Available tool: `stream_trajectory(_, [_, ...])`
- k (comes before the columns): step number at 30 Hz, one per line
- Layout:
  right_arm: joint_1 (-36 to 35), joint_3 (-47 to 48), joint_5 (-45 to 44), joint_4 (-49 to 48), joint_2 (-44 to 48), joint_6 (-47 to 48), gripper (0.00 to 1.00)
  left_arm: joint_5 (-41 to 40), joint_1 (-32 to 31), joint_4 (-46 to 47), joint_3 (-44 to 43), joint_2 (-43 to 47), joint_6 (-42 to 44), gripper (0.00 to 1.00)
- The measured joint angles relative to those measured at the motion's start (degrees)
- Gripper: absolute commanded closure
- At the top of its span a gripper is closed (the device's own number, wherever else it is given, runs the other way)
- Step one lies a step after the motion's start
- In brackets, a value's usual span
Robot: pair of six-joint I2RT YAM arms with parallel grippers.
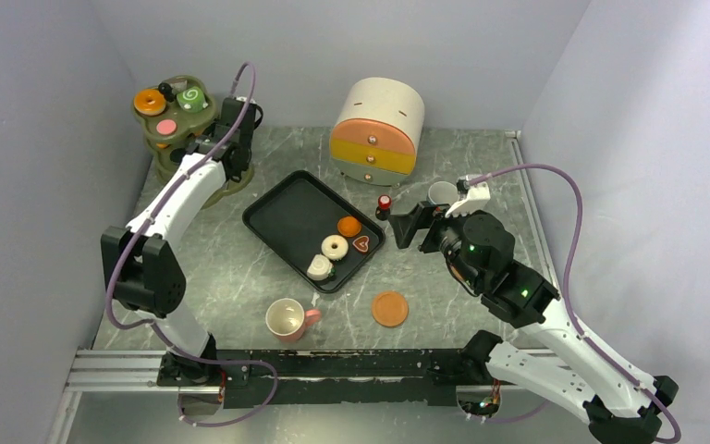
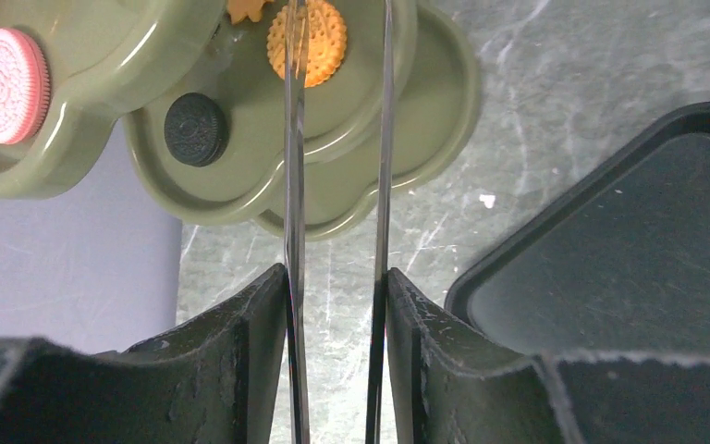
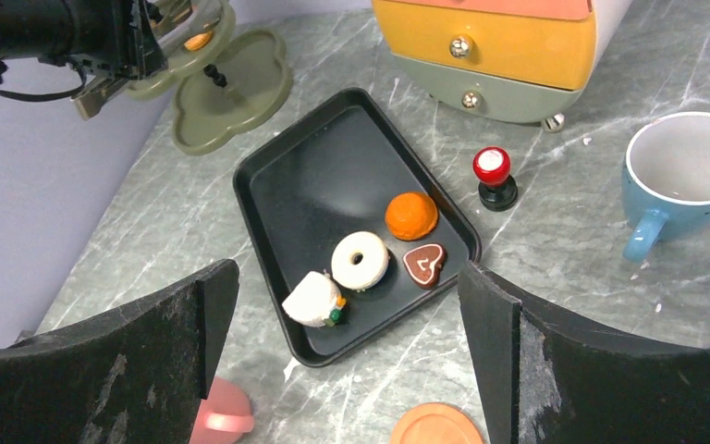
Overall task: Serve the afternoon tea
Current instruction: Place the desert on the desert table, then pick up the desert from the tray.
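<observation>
**Table with tea set, both arms extended.** The left gripper (image 2: 337,111) hangs over the lower tiers of the olive-green stand (image 1: 177,139) in the far left corner. Its jaws are parted by a narrow gap with nothing between them. On the top tier sit an orange doughnut (image 1: 150,102), a green swirl roll (image 1: 191,95) and a pink cookie (image 1: 166,127). The left wrist view shows a black cookie (image 2: 196,129) and an orange cookie (image 2: 307,42) on lower tiers.

The black tray (image 1: 287,208) lies at an angle in the middle of the table. Clustered at its near right end are a round orange pastry (image 1: 349,226), a white doughnut (image 1: 335,246), a heart cookie (image 1: 362,243) and a white pastry (image 1: 320,268).

The right gripper (image 3: 347,273) hovers just right of the tray, jaws spread wide and empty. The blue cup (image 3: 693,171) stands upright beyond it. A small red-topped piece (image 1: 385,203) stands between the tray and the drawer chest (image 1: 377,129).

Near the front edge, the pink cup (image 1: 287,319) stands upright, with one orange saucer (image 1: 390,308) lying apart to its right.
</observation>
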State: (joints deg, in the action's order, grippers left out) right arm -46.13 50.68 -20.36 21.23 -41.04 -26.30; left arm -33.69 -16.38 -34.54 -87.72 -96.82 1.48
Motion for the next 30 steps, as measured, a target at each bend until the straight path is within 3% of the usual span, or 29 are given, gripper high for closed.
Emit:
stream_trajectory(15, [0.0, 0.0, -0.26, -0.35, -1.49, 0.5, 0.07, 13.42, -4.02, -1.95, 3.61, 9.9, -3.48, 0.55])
stream_trajectory(30, [0.0, 0.07, -2.03, -0.07, -1.57, 0.98, 0.07, 24.13, -8.35, -5.97, 5.33, 12.59, -7.78, 0.55])
